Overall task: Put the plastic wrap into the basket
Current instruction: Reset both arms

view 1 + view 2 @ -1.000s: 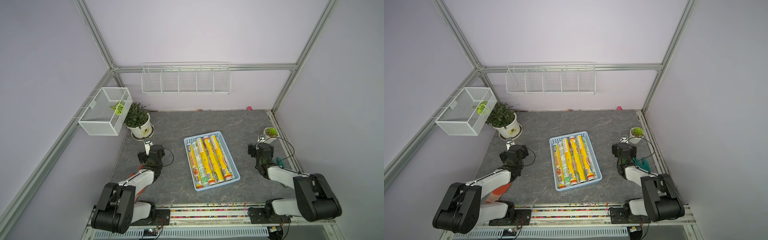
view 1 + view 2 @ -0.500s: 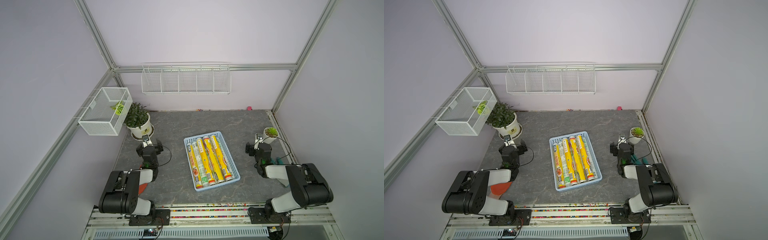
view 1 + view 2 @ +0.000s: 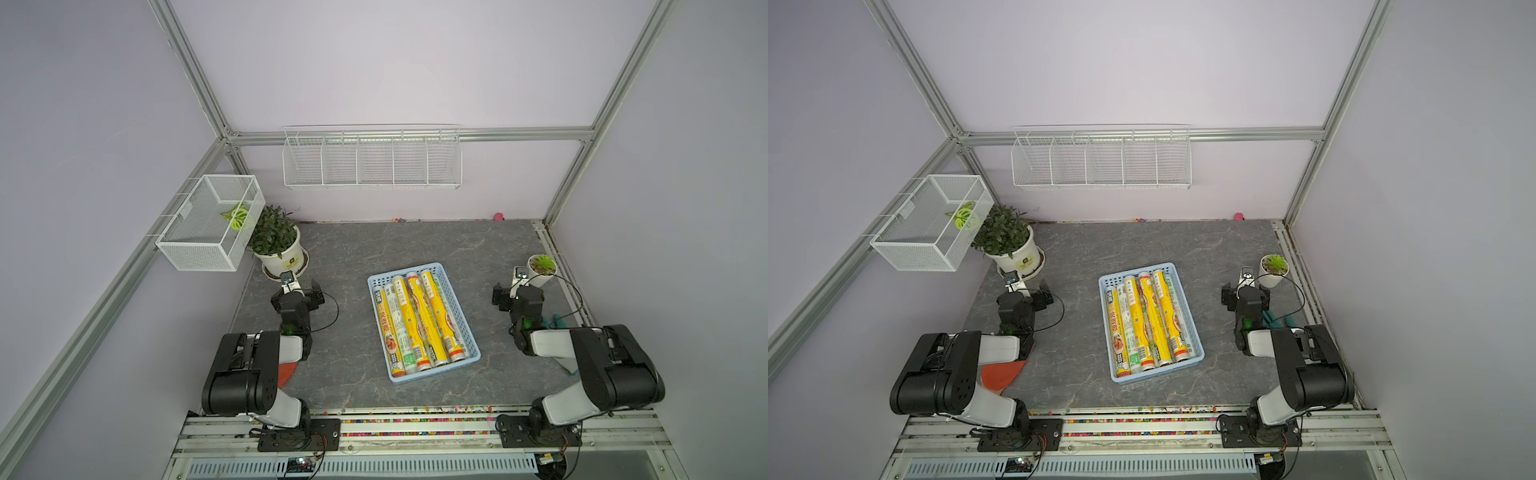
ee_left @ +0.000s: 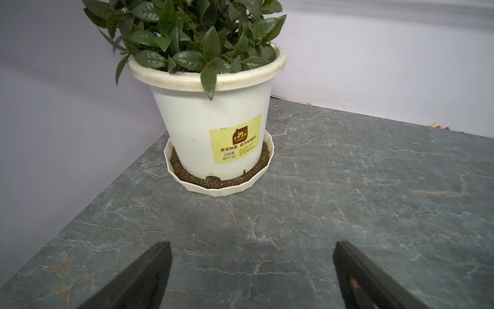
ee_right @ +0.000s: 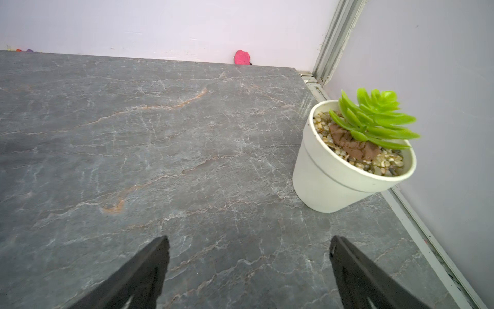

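several plastic wrap rolls (image 3: 419,324) fill the basket (image 3: 436,370) (overlapping, count unclear); left tool (image 4: 251,246) and right tool (image 5: 248,240) both spread, empty.

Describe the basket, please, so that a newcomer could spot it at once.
Start from the grey table: the basket lies at its middle. It is the only light-blue tray, holding yellow rolls; the white wire box and rack hang higher up.

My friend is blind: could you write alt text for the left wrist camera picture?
A leafy green plant in a white pot stands on a saucer on a grey marbled table; open black jaws frame the foreground, holding nothing.
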You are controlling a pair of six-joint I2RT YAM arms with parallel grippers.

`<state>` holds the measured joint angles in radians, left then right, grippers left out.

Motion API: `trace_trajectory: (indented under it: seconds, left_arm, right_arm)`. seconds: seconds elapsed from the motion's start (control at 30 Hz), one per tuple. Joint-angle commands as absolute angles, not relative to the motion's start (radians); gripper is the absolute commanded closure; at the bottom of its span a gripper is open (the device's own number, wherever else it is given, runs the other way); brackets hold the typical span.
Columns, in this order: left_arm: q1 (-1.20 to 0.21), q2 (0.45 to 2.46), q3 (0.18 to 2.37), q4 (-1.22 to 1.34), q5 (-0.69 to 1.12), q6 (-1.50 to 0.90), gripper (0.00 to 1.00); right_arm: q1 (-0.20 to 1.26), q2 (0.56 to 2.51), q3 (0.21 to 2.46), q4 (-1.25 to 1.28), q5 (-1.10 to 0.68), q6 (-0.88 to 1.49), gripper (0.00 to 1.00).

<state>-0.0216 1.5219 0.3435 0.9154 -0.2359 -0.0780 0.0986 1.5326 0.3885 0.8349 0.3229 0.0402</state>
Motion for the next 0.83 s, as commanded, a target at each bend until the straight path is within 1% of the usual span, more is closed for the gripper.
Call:
trace_trajectory:
  seconds: [0.0,0.8]
  left_arm:
    - [-0.021,1.506,0.355,0.913,-0.267,-0.104,0.00]
    - [-0.023,1.507,0.359,0.909,-0.265,-0.102,0.00]
  right_arm:
    - [0.095,1.536,0.394,0.847,0.352,0.061,0.01]
    - [0.094,1.534,0.392,0.850,0.353,0.059,0.01]
